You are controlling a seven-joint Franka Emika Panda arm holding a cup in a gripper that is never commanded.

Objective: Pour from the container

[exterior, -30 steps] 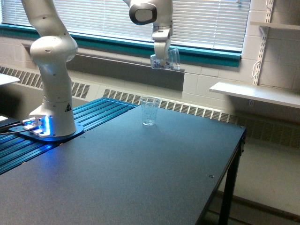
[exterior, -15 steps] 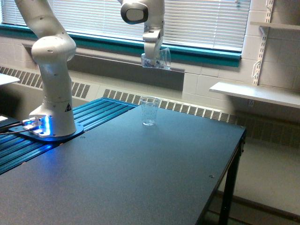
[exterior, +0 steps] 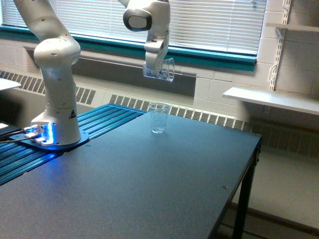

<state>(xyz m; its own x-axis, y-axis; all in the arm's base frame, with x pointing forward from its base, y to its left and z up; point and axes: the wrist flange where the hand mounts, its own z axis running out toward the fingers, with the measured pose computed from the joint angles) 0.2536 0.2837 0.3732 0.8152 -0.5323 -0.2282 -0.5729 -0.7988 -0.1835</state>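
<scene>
Nearest you is the dark surface (exterior: 149, 189), bare across its front and cut off by the bottom and left edges of the exterior view. At about nine o'clock the arm's white base (exterior: 55, 124) stands on a round plate, a blue glow at its foot; cables leave it toward the left edge and you cannot follow them out of view. Ribbed blue panels (exterior: 107, 117) lie beside the base along the surface's far left part.

Farther back, near the far edge of the surface, the small upright cup (exterior: 159, 117) stands alone; its markings are too faint to read and you cannot tell whether it holds anything.

Above it, toward twelve o'clock from that cup and well clear of its rim, the gripper (exterior: 152, 67) is clamped on the container (exterior: 162, 70). The container is tilted, its mouth pointing to the exterior view's right and slightly down. Its clear wall blends with the dark sill behind, so the bits inside show only as a faint smudge. The arm's upper links are cut off at the top edge.

Beyond are window blinds (exterior: 214, 20), a radiator grille (exterior: 199, 115) and, at three o'clock, a wall shelf (exterior: 271, 99).
</scene>
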